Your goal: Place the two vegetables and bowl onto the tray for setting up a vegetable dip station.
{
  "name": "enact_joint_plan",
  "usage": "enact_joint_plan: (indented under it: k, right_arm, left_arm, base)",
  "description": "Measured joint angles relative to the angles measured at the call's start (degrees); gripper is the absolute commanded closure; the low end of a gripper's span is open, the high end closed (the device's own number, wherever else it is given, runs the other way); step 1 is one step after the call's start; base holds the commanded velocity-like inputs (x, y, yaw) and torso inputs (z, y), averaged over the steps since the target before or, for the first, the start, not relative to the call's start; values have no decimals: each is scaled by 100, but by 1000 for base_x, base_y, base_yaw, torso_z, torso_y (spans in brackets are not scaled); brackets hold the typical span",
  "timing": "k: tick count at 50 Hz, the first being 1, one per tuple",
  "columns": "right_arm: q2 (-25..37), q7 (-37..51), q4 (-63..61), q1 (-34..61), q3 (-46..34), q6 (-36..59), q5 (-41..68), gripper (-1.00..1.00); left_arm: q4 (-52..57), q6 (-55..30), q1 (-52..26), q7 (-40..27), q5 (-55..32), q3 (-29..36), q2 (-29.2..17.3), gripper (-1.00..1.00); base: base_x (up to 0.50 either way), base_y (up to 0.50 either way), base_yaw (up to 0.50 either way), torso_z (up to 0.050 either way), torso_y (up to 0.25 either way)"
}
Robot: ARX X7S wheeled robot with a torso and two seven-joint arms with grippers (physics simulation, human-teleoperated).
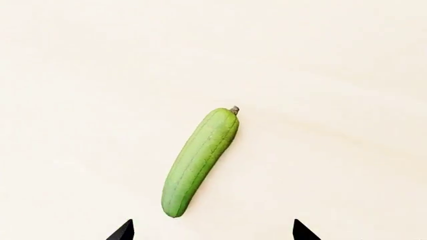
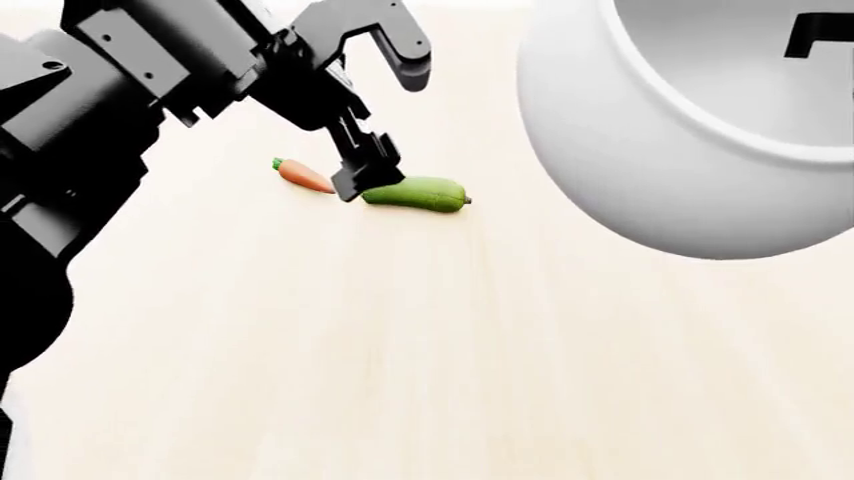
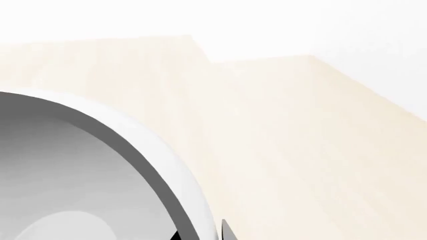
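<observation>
The green vegetable [image 1: 200, 162] lies flat on the pale wooden tabletop, its stem end pointing away from my left gripper [image 1: 213, 232]. That gripper hangs above it, open wide and holding nothing. In the head view the small orange carrot [image 2: 304, 176] lies just left of the green vegetable [image 2: 416, 193], and my left gripper [image 2: 387, 125] hovers over the green vegetable only. The white bowl [image 2: 627, 150] is lifted clear of the table at upper right, tilted toward the camera. My right gripper [image 3: 201, 234] is shut on the bowl's rim [image 3: 167, 165], one finger inside and one outside. The tray is out of view.
The light wooden tabletop [image 2: 400, 350] stretches around the vegetables. In the right wrist view its far edge [image 3: 200, 50] steps back against a white background. My dark left arm [image 2: 80, 150] fills the head view's upper left.
</observation>
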Motion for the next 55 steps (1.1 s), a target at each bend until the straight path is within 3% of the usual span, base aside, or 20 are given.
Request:
enact_joint_plan:
  k: [29, 55]
  right_arm:
    - [-45, -21, 23, -24, 12, 18, -6, 100]
    - [-78, -33, 38, -33, 44, 57, -15, 100]
  left_arm:
    - [-547, 1177, 35, -187, 529, 20, 106, -100]
    - [-1392, 2187, 39, -356, 896, -493, 444, -100]
  base:
    - [0, 0, 0, 5, -73]
    - [-1, 0, 0, 10, -140]
